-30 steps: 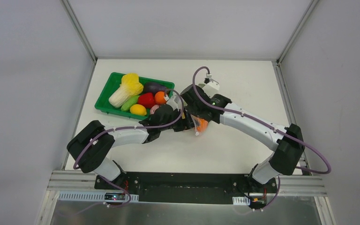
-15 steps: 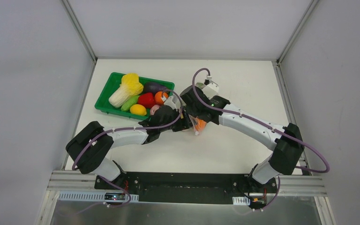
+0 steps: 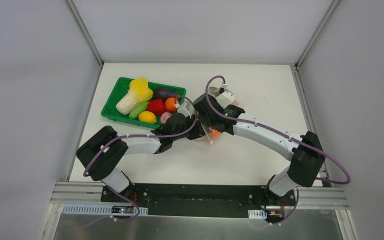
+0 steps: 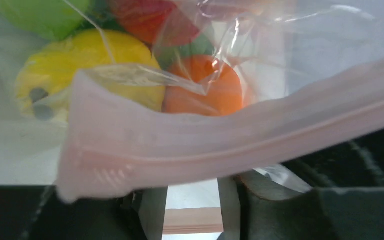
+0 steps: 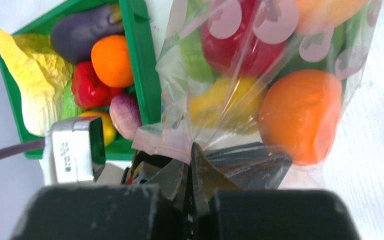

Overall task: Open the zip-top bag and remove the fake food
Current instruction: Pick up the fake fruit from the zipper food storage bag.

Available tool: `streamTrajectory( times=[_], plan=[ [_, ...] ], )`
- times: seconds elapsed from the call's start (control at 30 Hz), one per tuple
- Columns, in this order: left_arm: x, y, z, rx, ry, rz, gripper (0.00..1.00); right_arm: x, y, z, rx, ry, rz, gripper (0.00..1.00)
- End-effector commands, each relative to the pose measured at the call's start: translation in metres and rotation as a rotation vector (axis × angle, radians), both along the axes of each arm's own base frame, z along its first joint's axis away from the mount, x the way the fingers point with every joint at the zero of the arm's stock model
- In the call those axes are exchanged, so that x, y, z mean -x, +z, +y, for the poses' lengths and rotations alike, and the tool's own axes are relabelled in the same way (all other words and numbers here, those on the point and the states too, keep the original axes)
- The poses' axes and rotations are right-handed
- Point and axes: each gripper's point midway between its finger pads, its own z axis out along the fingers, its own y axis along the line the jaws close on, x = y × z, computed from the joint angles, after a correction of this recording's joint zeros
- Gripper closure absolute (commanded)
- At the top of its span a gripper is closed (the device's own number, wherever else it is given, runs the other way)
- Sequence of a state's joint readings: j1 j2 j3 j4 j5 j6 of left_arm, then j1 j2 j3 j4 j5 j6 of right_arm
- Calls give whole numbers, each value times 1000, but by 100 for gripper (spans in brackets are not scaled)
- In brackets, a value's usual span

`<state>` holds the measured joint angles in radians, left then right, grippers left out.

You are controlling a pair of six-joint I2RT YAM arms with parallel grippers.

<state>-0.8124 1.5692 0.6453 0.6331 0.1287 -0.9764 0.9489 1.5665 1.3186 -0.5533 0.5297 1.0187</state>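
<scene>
The zip-top bag (image 5: 260, 75) is clear with pink print and a pink zip strip (image 4: 220, 140). It holds the fake food: an orange (image 5: 300, 115), a red apple (image 5: 235, 45), a yellow fruit (image 4: 90, 65) and green leaves. In the top view the bag (image 3: 213, 133) lies on the table just right of the tray. My right gripper (image 5: 191, 155) is shut, pinching the strip's corner. My left gripper (image 4: 192, 200) sits under the strip. Its fingers (image 4: 152, 210) stand a small gap apart, with table and a pink band showing between them. Both grippers meet at the bag (image 3: 203, 131).
A green tray (image 3: 111, 107) stands at the back left. It holds a napa cabbage (image 3: 136, 95), purple eggplant (image 3: 164, 93), red pepper (image 3: 156, 106), an orange (image 3: 170, 104) and a yellow fruit (image 3: 147, 117). Its right wall (image 5: 142, 65) is close to the bag.
Both wrists and the bag have stayed in about the same place. The left arm's elbow has swung a little to the right.
</scene>
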Motion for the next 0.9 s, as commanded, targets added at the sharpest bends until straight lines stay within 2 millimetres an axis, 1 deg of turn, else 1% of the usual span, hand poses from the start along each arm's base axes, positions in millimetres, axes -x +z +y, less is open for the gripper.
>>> streamTrajectory(
  times=[0.0,0.07,0.17,0.2,0.33,0.4,0.43,0.47,0.5,0.53,0.63,0.87],
  plan=[
    [-4,44,-19,127,-37,-122,70,16,17,20,-120,48,2,100],
    [-4,42,-15,120,-31,-125,83,15,17,14,-106,36,-10,100],
    [-2,44,-12,109,-32,-136,98,15,17,5,-75,23,-24,100],
    [-2,45,-11,108,-33,-142,100,14,18,1,-63,15,-31,100],
    [2,47,-4,81,-32,-156,100,12,22,-13,-20,-6,-59,100],
    [2,46,0,55,-29,-161,99,10,27,-17,-11,-8,-78,100],
    [3,44,2,39,-27,-161,90,10,30,-18,-11,-5,-85,100],
    [3,43,4,30,-24,-157,78,10,32,-17,-10,3,-92,100],
    [2,43,5,29,-16,-155,69,10,34,-16,-11,13,-96,100],
    [2,43,5,31,-14,-151,64,10,37,-15,-18,20,-99,100],
    [2,47,0,42,-26,-142,53,12,38,-7,-49,50,-91,100],
    [1,52,-18,93,-79,-145,33,17,39,20,-128,138,-59,100]
  ],
)
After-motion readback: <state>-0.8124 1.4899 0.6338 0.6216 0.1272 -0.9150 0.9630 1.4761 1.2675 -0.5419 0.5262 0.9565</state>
